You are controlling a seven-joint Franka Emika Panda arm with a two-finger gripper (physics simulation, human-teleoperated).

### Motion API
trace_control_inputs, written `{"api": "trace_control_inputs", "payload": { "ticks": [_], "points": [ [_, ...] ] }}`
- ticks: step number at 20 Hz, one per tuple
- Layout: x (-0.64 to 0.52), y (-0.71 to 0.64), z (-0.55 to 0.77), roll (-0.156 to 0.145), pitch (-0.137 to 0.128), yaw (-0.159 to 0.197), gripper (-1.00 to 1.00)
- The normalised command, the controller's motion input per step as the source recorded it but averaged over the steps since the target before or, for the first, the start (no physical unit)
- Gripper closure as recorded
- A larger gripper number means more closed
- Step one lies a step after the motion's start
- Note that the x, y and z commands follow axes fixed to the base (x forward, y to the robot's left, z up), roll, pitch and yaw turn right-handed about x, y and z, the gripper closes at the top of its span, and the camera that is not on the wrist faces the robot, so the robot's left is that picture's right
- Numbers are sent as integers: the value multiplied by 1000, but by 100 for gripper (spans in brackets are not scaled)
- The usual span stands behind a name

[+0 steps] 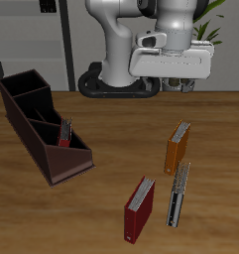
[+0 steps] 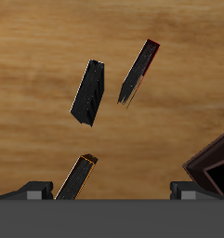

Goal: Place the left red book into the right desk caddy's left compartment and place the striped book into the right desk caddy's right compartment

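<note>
Overhead, the robot's two-finger gripper point(image 1: 175, 82) hangs high above the wooden table point(image 1: 111, 149), jaws spread wide and holding nothing. Over at the long dark brown-black desk caddy point(image 1: 54, 159), a red hardcover book point(image 1: 64, 132) stands tilted inside, seemingly in the end section nearest the front edge. Well apart from the caddy, the thin black, grey and white striped book point(image 1: 179, 193) stands on the table between an orange book point(image 1: 178, 147), farther back, and a maroon-red book point(image 1: 139, 208), nearer the front edge.
</note>
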Motion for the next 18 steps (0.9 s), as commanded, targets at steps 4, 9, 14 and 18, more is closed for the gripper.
{"api": "trace_control_inputs", "payload": {
  "ticks": [4, 9, 14, 18],
  "points": [
    [121, 202, 22, 26, -28, 20, -100],
    [246, 69, 49, -8, -15, 15, -100],
    [213, 1, 6, -31, 5, -8, -100],
    [187, 40, -87, -2, 15, -23, -100]
  ]
}}
